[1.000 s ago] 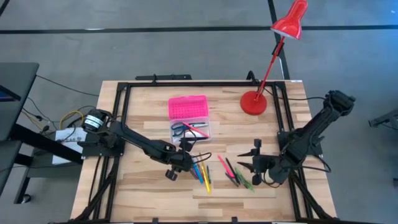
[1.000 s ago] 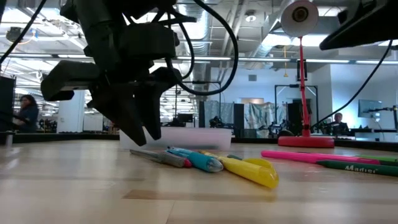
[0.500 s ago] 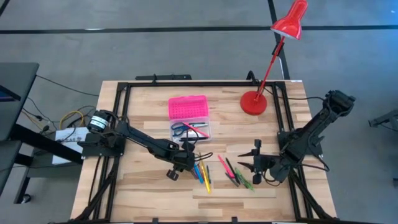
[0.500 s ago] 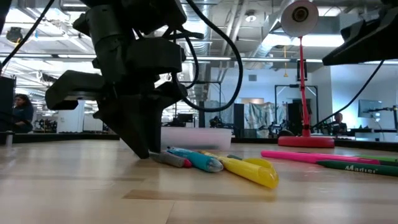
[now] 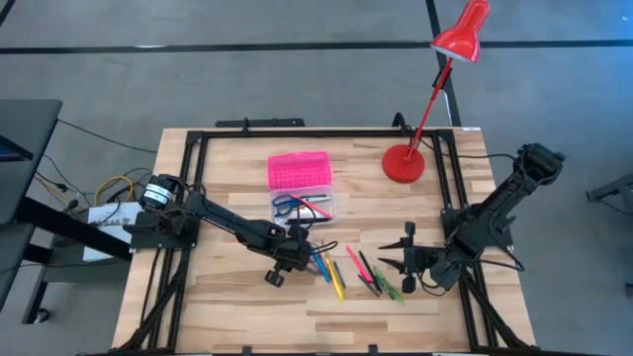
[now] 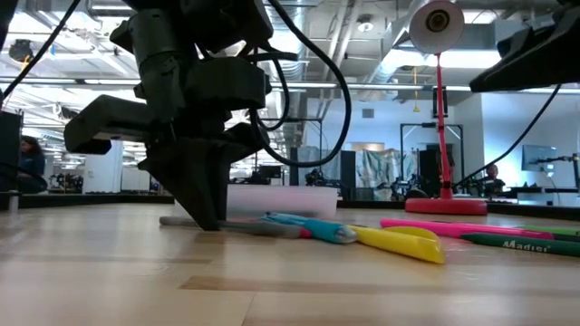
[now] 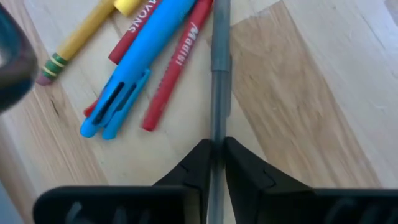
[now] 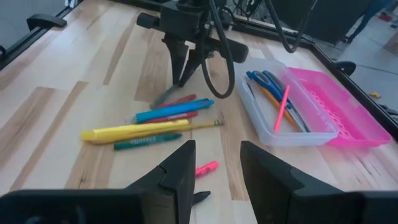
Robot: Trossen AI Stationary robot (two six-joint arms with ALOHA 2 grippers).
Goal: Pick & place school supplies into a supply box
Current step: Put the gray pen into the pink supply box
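Note:
My left gripper (image 5: 297,250) stands at the table's middle, fingers down on the wood, shut on a grey pen (image 7: 219,74). Beside it lie a blue pen (image 7: 140,56), a red crayon (image 7: 177,62), a pencil (image 7: 78,40) and a yellow highlighter (image 6: 399,243). The supply box's clear base (image 5: 305,209) holds blue-handled scissors (image 8: 264,79), an orange pen and a pink pen; its pink lid (image 5: 298,170) lies open beyond it. My right gripper (image 8: 214,180) is open and empty above a pink marker (image 8: 206,168) toward the table's right. My left gripper pinches the grey pen's shaft (image 7: 214,149) between its two fingertips (image 6: 207,217). The fingers come from above, pointing down, and lie across the pen. The pen lies level on the table (image 6: 263,227), reaching out on both sides of the fingers.
More pens and green markers (image 5: 381,279) lie between the two grippers. A red lamp stands with its base (image 5: 403,163) at the table's far right. A black frame (image 5: 297,133) runs round the table top. Bare wood lies at the near left (image 5: 227,297).
My left gripper has come down onto the table at the grey pen. The grey pen and the bundle of blue pen and yellow highlighter have slid a little toward the table's right.

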